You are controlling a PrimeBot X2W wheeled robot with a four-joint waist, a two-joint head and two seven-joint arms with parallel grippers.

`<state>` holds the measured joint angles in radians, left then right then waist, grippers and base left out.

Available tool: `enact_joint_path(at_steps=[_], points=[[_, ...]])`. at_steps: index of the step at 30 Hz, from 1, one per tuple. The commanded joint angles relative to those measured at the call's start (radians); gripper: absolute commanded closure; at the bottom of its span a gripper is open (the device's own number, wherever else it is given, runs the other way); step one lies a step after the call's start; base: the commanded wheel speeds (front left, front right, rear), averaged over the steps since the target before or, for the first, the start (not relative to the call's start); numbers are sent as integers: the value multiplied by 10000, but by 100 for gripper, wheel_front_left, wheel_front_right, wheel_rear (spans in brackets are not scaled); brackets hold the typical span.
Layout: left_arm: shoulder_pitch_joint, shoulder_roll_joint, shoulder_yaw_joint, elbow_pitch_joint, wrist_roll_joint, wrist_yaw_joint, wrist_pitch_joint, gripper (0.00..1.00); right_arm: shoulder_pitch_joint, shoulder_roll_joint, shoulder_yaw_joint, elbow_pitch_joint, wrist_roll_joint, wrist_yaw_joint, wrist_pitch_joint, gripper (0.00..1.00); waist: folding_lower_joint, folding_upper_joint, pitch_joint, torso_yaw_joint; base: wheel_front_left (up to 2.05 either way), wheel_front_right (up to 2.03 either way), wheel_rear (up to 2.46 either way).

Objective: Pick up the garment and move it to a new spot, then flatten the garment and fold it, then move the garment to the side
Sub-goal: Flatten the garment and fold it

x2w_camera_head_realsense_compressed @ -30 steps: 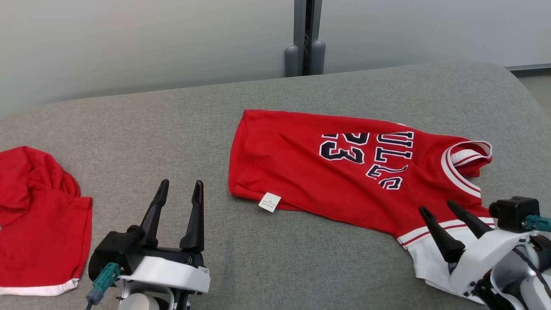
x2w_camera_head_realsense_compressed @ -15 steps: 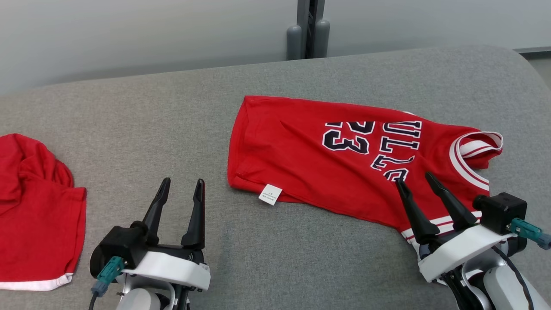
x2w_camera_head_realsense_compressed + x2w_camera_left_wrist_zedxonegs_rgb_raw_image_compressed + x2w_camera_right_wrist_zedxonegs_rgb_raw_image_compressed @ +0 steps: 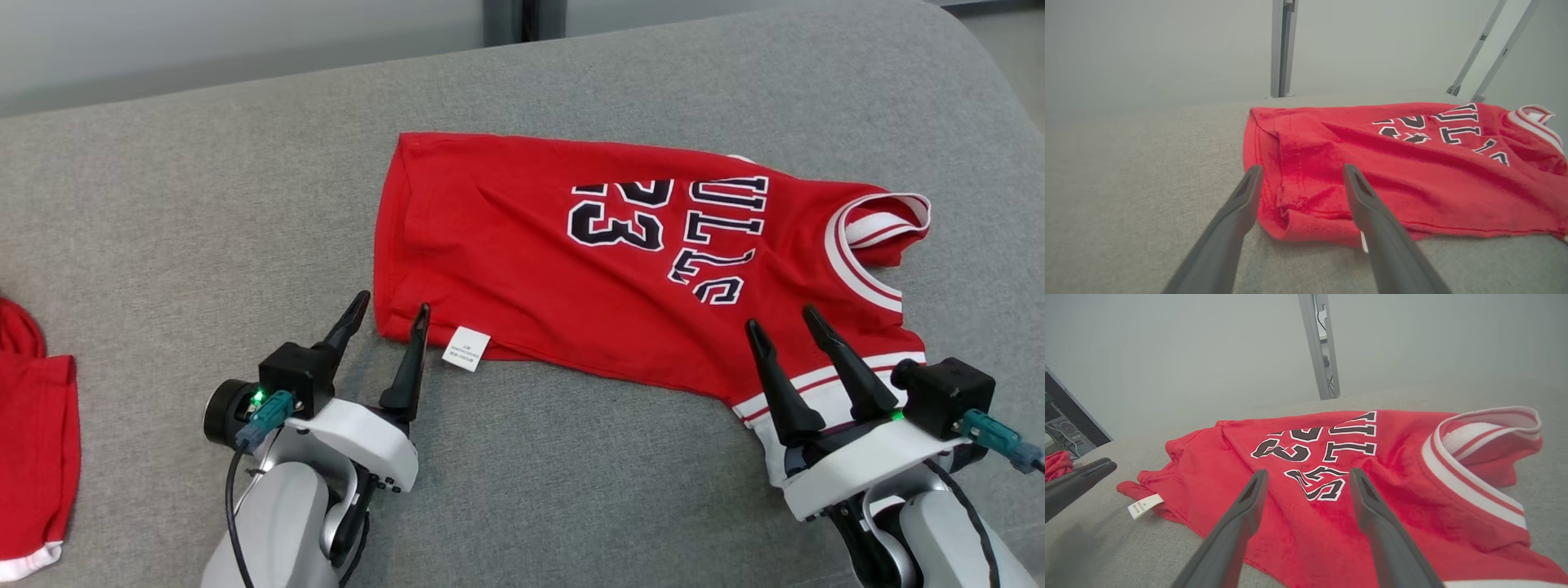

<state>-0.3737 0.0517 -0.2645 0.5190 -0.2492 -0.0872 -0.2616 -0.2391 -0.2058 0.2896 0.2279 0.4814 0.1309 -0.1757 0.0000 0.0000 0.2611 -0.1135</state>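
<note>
The garment (image 3: 620, 269) is a red jersey with dark "23" lettering and white trim, lying spread on the grey cushioned surface (image 3: 204, 204), collar to the right. My left gripper (image 3: 393, 304) is open, its fingertips straddling the near left hem corner by the white label (image 3: 466, 349). In the left wrist view, the left gripper (image 3: 1302, 169) frames the folded hem of the garment (image 3: 1412, 163). My right gripper (image 3: 780, 318) is open, its tips over the jersey's near right part beside the white-striped armhole. The right wrist view has the right gripper (image 3: 1309, 473) over the lettering on the garment (image 3: 1404, 486).
Another red cloth with white trim (image 3: 33, 457) lies at the far left edge of the surface. A grey metal post (image 3: 1282, 49) stands behind the surface against a pale wall. Bare grey surface stretches between the two cloths and in front of the jersey.
The head camera has tilted down. My left gripper has moved forward and right to the jersey's hem corner. The right gripper has advanced over the jersey's near right part.
</note>
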Motion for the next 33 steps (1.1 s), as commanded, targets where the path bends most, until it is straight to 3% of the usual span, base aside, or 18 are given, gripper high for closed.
enact_joint_path(at_steps=[1,13,25,26,28,29,30,33], points=[[-220,104,-19,198,85,-10,-31,0,-130,-3,24,27,-78,-3,-70,0,0,0,101,-109,0,0,0],[-1440,384,-435,2150,374,-102,306,0,-276,20,165,286,19,-3,-286,0,0,0,313,-273,0,0,0],[-2104,452,-978,2956,400,-305,257,0,-342,40,215,454,39,-3,-273,0,0,0,506,-188,0,0,0],[-2118,457,-1020,2975,414,-316,227,5,-345,54,227,478,44,-3,-280,0,0,0,495,-179,0,0,0],[-2109,447,-1121,3020,400,-334,164,31,-360,72,260,532,60,-3,-285,0,0,0,460,-168,0,0,0],[-2113,446,-1179,3041,384,-342,151,51,-374,75,268,561,67,-3,-285,0,0,0,447,-160,0,0,0],[-2116,458,-1231,3070,371,-352,135,100,-387,82,286,591,83,-3,-278,0,0,0,429,-153,0,0,0],[-2104,472,-1282,3021,268,-377,51,100,-388,76,317,664,132,-3,-252,0,0,0,340,-114,0,0,0]])
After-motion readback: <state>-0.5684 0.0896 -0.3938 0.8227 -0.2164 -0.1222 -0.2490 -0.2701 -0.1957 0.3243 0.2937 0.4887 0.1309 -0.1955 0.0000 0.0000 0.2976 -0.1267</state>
